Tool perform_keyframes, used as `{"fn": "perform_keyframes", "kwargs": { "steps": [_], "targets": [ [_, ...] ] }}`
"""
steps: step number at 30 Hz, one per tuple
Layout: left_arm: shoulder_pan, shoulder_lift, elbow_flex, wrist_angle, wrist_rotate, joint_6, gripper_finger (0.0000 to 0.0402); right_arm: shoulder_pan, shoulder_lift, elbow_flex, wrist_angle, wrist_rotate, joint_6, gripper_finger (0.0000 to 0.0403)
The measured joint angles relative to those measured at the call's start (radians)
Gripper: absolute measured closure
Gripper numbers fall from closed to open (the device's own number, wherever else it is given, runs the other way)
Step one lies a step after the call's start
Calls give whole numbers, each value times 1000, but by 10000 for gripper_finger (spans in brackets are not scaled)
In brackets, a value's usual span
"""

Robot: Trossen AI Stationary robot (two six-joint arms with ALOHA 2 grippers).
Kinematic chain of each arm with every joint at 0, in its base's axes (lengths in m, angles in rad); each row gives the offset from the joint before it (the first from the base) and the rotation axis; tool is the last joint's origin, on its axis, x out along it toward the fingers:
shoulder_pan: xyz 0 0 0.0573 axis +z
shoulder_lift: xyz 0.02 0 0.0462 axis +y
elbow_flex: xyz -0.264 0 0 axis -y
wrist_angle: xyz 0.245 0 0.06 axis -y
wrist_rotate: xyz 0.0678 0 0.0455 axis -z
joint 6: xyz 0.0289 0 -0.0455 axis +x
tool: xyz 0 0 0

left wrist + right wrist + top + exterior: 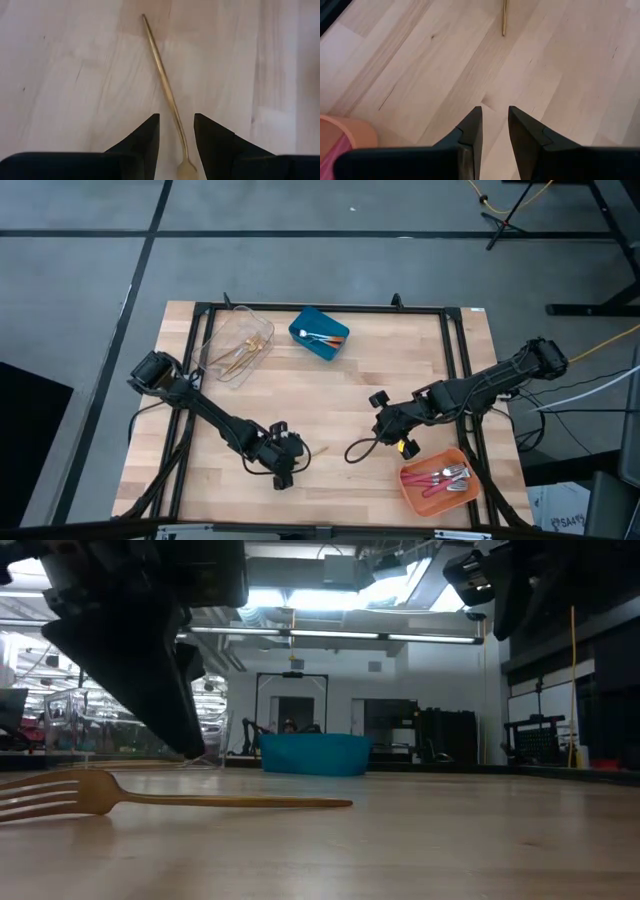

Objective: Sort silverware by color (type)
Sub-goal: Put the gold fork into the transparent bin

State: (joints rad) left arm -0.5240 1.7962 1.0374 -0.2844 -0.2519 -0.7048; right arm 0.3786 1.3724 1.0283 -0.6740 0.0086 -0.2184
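Note:
A gold fork [165,85] lies flat on the wooden table near its front edge; in the low view the gold fork [200,802] shows with its head on the left. My left gripper [176,117] stands open over it, slanting down. Its fingers stand on either side of the handle close to the head, without touching it. In the high view my left gripper [287,458] is at the front, left of centre. My right gripper [397,438] hovers open above bare table with nothing between its fingers [472,130]. The fork's handle end [504,20] shows beyond it.
A clear bin [238,345] with gold utensils stands at the back left. A blue bin [319,333] with orange-handled ones is at the back centre. An orange bin [438,480] with pink-handled forks sits at the front right, beside my right gripper. A black cable [358,448] loops nearby.

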Motion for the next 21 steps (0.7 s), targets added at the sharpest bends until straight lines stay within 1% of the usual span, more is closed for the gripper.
{"fn": "perform_keyframes", "kwargs": {
  "steps": [6, 21],
  "targets": [
    [-1, 0, 0, -22, 10, 0, 286, 0, 0, 0, 0, 0, 0, 320],
    [-44, 0, 0, -19, 10, 1, 286, 0, 0, 0, 0, 0, 0, 320]
  ]
}}
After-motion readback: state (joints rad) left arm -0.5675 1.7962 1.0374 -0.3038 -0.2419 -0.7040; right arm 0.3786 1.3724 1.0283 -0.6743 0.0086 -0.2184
